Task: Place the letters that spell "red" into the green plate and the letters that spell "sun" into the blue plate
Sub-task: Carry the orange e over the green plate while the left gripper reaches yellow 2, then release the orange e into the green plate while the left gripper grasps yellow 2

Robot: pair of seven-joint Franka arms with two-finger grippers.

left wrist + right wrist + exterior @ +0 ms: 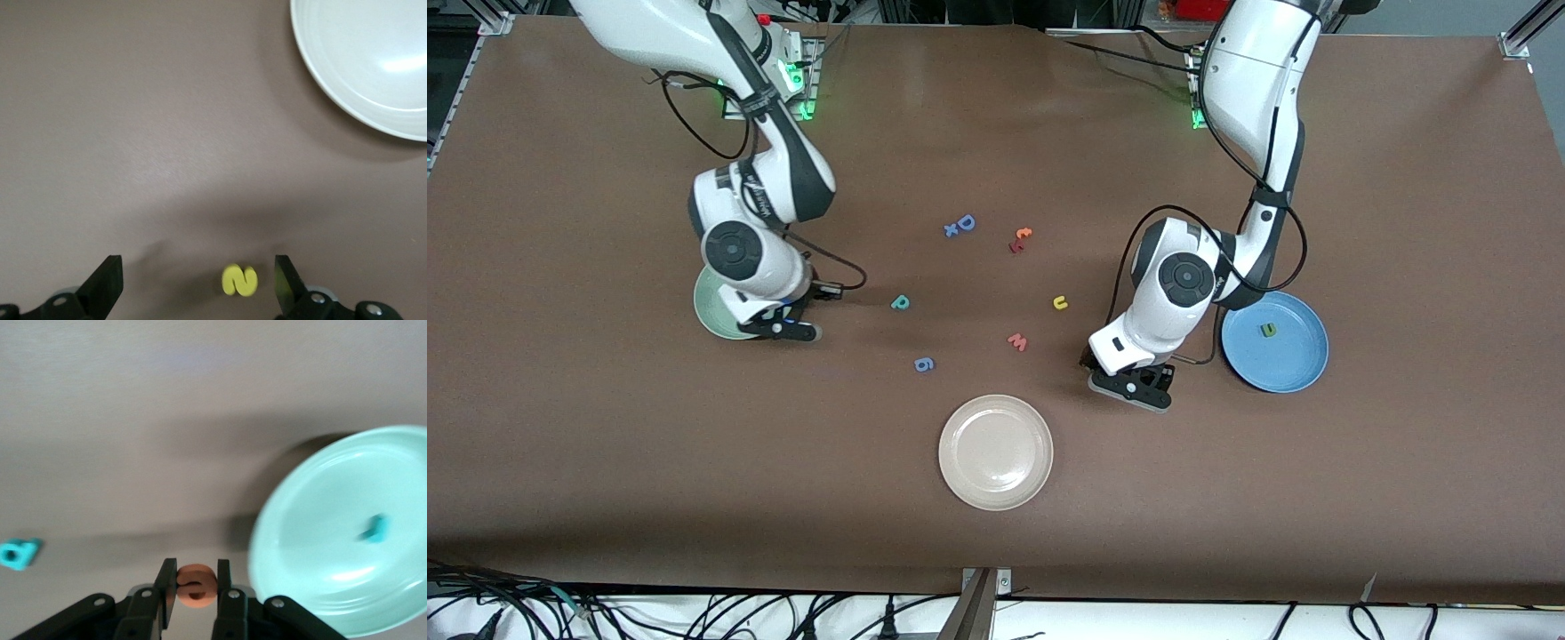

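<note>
My right gripper (195,569) is shut on the orange "e" (196,587), over the table just beside the green plate (313,520). A teal "r" (375,528) lies in that plate. The teal "d" (901,303) lies on the table mid-way between the arms. My left gripper (197,277) is open, low over the table, with the yellow "s" (239,281) between its fingers, closer to one of them. The blue plate (1294,364) holds the dark green "n" (1267,330). The yellow "u" (1060,303) lies on the table. In the front view the right arm hides most of the green plate (707,307).
A beige-white plate (996,452) sits nearest the front camera. Loose letters lie around the middle: a blue "D" (962,225), a red and orange pair (1020,238), a red "w" (1017,341) and a blue "g" (924,364).
</note>
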